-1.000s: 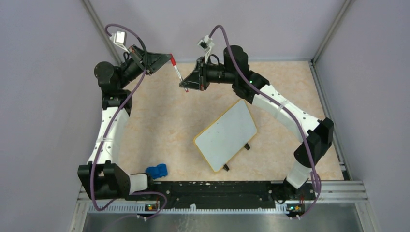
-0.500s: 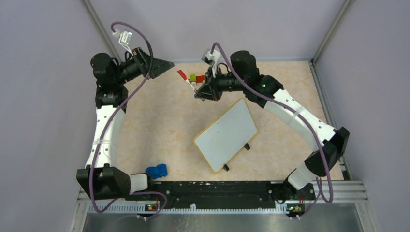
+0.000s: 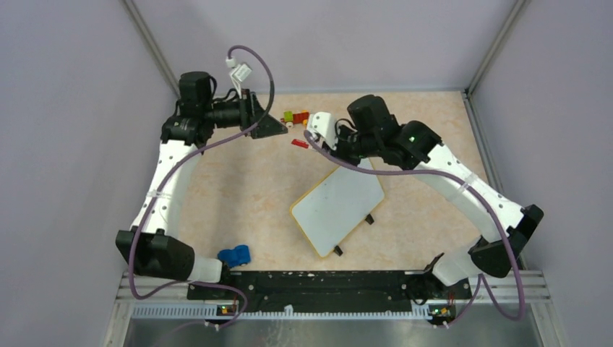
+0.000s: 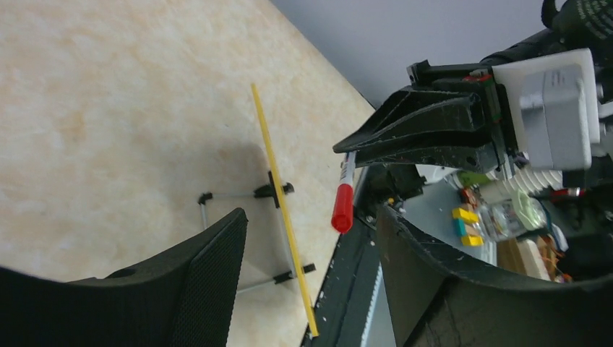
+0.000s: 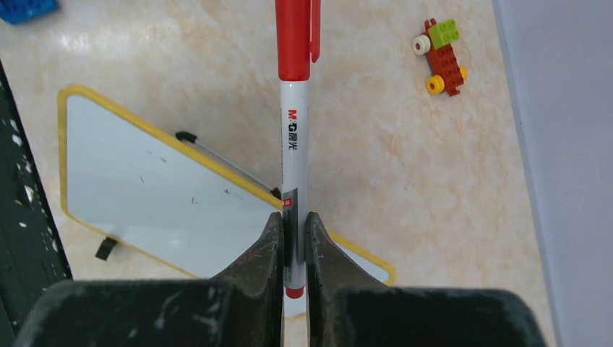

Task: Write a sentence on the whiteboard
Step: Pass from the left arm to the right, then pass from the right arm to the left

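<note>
The whiteboard [image 3: 338,206] lies tilted mid-table on two black feet, with a yellow rim. No sentence shows on its face [image 5: 159,195], only a few tiny dark specks. My right gripper [image 5: 294,217] is shut on the barrel of a white marker [image 5: 294,144] whose red cap is on. It hangs above the board's far corner, where the top view shows the right gripper [image 3: 312,140] and the cap [image 3: 299,143]. My left gripper [image 3: 280,128] is open and empty just left of the cap. In its own view the left gripper [image 4: 311,213] faces the capped marker [image 4: 343,206] and the board's edge [image 4: 282,210].
A small cluster of coloured toy bricks [image 3: 295,116] sits at the back of the table, also seen in the right wrist view [image 5: 441,58]. A blue toy piece [image 3: 233,254] lies near the front rail by the left arm's base. Grey walls close in the table.
My left gripper opened, let go of the marker's cap end, drew back, then swung right again. The right gripper carried the marker right and toward the board.
</note>
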### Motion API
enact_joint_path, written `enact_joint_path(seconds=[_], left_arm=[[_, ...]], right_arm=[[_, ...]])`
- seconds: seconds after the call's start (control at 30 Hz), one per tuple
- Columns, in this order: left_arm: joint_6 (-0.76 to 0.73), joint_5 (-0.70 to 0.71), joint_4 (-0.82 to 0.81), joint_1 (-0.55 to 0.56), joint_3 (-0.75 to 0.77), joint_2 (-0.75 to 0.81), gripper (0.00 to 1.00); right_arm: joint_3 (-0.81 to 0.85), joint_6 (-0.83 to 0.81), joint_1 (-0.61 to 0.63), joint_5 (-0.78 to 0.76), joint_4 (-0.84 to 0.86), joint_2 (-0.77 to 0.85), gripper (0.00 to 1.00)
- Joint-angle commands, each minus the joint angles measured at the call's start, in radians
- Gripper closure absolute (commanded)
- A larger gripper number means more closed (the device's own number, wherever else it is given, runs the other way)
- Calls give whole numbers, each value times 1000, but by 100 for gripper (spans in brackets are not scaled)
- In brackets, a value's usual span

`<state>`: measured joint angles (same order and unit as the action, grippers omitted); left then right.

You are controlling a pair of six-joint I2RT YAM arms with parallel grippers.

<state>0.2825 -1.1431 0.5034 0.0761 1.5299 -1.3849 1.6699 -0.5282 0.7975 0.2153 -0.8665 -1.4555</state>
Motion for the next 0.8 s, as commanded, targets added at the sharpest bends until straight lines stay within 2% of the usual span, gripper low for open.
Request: enact_joint_path(seconds=[0.0,0.2,0.57,0.77], left_arm=[[-108,14,118,72,7,-2,30],[-42,-102,73,136,-74,-35,35],[-74,-73,96,200,-134,-39,43],[-33,-85,53,210,-144,-48,55]], right_arm=[[49,-163,83,-171,-114,31,100],[37,-187,166,-295,-120,29,100],[41,-219,197,-409,-88,23,100],[52,-211,216,-423,-68,8,100]])
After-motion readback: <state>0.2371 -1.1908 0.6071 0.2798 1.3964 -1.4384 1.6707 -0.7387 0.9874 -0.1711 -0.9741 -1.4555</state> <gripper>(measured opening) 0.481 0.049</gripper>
